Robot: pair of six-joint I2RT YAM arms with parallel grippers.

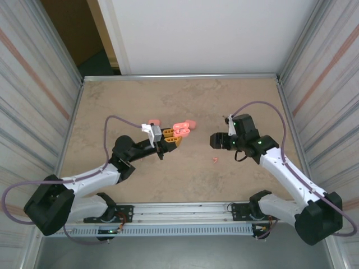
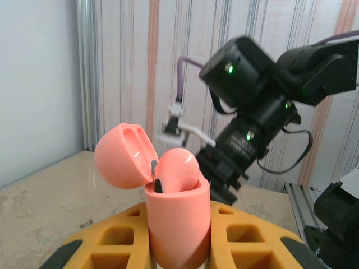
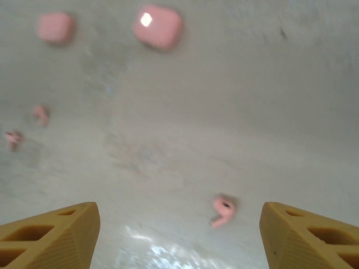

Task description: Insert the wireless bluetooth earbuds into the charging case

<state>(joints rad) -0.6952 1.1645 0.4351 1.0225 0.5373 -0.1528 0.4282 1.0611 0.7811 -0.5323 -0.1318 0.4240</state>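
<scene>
Left gripper (image 1: 171, 140) clamps the case (image 2: 178, 216) upright, lid (image 2: 122, 158) flipped open, so it's ready for loading. Right gripper (image 3: 179, 235) hangs empty, jaws spread wide, above a loose earbud (image 3: 222, 210) on the table (image 3: 235, 112), seemingly lined up for a pick.

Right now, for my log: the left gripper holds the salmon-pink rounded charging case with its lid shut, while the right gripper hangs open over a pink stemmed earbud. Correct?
No: the lid is flipped open, as the left wrist view shows on the charging case in the left gripper. The rest holds.
</scene>
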